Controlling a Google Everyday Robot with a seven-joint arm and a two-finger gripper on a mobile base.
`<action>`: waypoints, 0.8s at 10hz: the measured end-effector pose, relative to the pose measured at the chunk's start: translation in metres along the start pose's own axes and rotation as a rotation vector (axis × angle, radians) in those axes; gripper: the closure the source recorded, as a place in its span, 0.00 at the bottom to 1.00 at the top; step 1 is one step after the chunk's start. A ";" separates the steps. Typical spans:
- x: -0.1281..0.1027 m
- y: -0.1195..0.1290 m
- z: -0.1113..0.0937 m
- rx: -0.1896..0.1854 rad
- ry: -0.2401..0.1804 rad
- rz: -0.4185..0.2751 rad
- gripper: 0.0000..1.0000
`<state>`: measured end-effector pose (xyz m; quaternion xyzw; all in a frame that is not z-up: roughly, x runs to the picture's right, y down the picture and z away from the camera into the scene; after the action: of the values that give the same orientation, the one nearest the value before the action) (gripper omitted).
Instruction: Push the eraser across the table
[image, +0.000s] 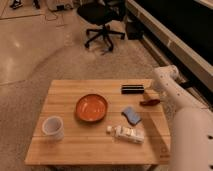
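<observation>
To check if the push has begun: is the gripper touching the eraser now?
Cannot tell. The camera view shows the gripper close beside one end of the eraser, but neither contact nor a gap is plain.

Pale wood, a black bar and a white arm

We see the table (65, 145) in light honey planks with a striped butcher-block grain, and the eraser (132, 89) black with a thin pale stripe. The gripper (149, 90), off-white like its arm (187, 130), sits at the table's right edge just beside the eraser. We also note an orange bowl (92, 107), a white cup (53, 127), a blue-grey block (131, 115), a reddish-brown object (150, 102), a whitish tube (127, 133), a black chair (102, 15) and a speckled beige floor (30, 60).
</observation>
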<state>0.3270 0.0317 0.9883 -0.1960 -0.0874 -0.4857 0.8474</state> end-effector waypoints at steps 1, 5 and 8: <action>-0.005 -0.007 0.000 0.008 -0.009 -0.013 0.20; -0.009 -0.033 -0.006 0.014 0.005 -0.094 0.20; -0.010 -0.041 -0.004 -0.012 0.024 -0.167 0.20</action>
<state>0.2866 0.0191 0.9917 -0.1874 -0.0904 -0.5576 0.8036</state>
